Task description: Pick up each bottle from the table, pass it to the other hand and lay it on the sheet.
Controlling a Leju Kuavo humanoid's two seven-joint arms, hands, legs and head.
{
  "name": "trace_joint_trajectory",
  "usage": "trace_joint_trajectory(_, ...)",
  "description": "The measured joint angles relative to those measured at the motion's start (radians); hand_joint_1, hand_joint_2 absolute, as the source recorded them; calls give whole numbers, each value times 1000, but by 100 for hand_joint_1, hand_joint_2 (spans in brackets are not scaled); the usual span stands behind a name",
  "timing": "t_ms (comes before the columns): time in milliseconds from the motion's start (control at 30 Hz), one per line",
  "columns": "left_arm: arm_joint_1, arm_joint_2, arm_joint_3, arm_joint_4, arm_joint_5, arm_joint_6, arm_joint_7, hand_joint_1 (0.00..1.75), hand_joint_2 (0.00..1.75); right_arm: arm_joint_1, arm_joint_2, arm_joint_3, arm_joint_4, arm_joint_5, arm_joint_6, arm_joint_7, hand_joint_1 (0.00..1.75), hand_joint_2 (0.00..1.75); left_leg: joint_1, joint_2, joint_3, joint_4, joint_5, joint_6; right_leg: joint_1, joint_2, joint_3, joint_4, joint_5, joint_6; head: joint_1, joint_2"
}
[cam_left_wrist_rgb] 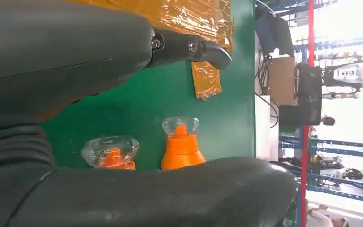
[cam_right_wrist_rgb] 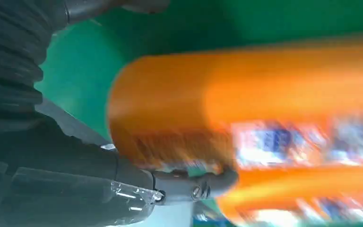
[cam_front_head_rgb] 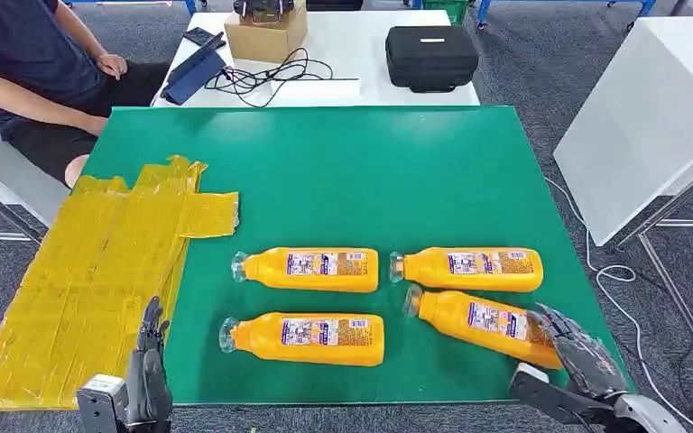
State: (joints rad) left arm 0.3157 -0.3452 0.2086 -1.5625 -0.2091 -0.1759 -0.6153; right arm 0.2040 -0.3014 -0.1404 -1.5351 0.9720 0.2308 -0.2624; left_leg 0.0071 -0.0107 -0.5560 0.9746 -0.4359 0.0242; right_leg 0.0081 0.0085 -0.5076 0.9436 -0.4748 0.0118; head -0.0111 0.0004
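Four orange bottles' (cam_front_head_rgb: 311,269) labels are unreadable; right hand (cam_front_head_rgb: 573,352) fingers touch one, grasp uncertain; left hand (cam_front_head_rgb: 149,374) empty, fingers apart.

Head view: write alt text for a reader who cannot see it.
Four orange bottles lie on their sides on a green table, with the right hand at the base of the nearest right bottle. A yellow sheet covers the table's left edge, near the left hand.
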Motion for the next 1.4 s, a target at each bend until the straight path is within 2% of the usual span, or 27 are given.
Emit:
trace_joint_trajectory(200,-1,0,2,0,4,-8,2,0,0,19,0,-28,-2,17,13,-8,175,175,0,2,6,0,-2,1,0,1,-4,-1,-1,-1,0,0)
trace_joint_trajectory(400,-2,0,6,0,20,-14,8,0,0,25,20,-32,-5,72,16,2,175,175,0,3,13,0,-5,-1,0,2,2,-1,-3,0,0,0)
trace_joint_trajectory(733,-8,0,17,0,38,-22,15,0,0,28,44,-33,-5,115,28,20,175,175,0,4,16,-1,-5,-1,0,3,4,-1,-4,0,0,0)
trace_joint_trajectory(1000,-14,0,26,0,56,-8,23,0,0,15,108,-40,-4,135,12,26,175,175,1,7,18,-1,-6,-2,1,8,6,-1,-3,-1,0,0)
trace_joint_trajectory(1200,-16,0,32,0,97,20,17,0,0,19,163,-37,-45,-47,-5,-86,175,175,1,6,14,0,-3,-2,1,7,12,0,-1,-2,-1,0)
trace_joint_trajectory(1400,-7,0,48,-11,151,45,11,0,0,28,132,-46,-216,-413,-18,-156,175,175,1,6,9,0,-3,-2,1,7,7,0,-1,-2,0,0)
